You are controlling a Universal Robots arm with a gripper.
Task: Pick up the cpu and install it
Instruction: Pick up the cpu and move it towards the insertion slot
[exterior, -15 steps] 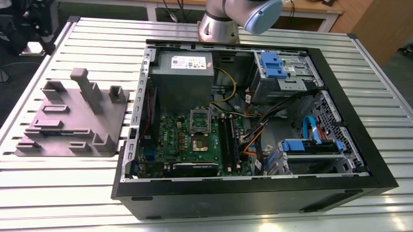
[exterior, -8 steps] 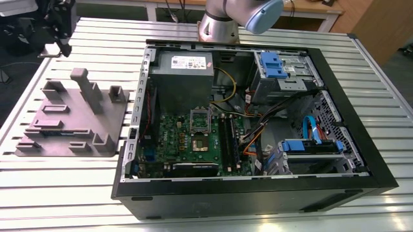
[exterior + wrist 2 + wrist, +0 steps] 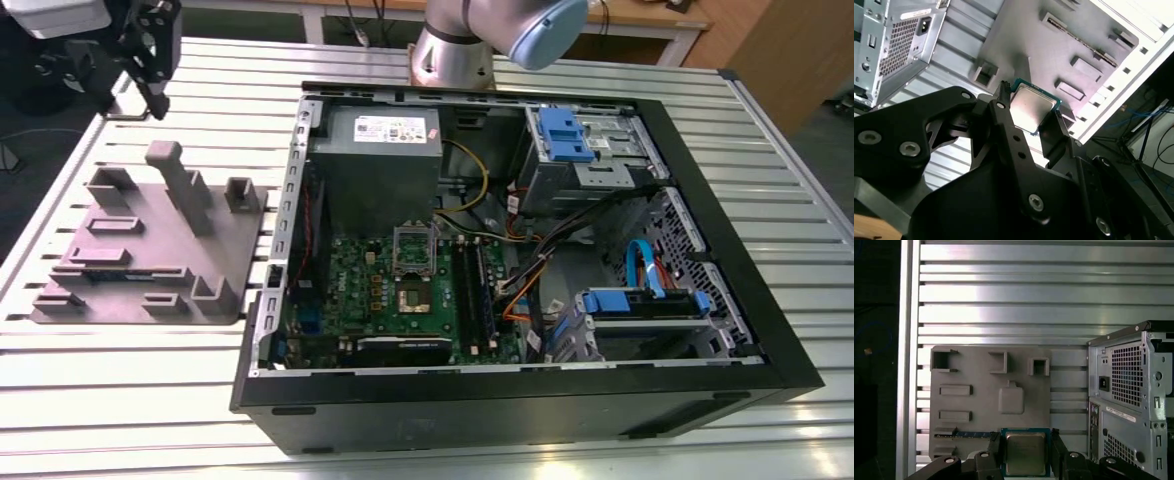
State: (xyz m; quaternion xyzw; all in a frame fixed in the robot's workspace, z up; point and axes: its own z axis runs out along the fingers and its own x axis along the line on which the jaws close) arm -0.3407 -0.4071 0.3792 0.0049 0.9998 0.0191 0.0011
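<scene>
On the table (image 3: 134, 400) stands the open computer case (image 3: 747, 330) — its motherboard socket (image 3: 411, 292) looks unfilled. Near the gray holder tray (image 3: 147, 250) (beside the case), the tool (image 3: 150, 90) is clamped on the cpu (image 3: 1025, 454) — lifted, not yet installed.

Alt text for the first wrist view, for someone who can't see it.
The gripper holds the small square silver-topped cpu between its black fingers, above a gray moulded parts tray on the slatted metal table. The gray computer case's rear panel stands beside the tray.
</scene>
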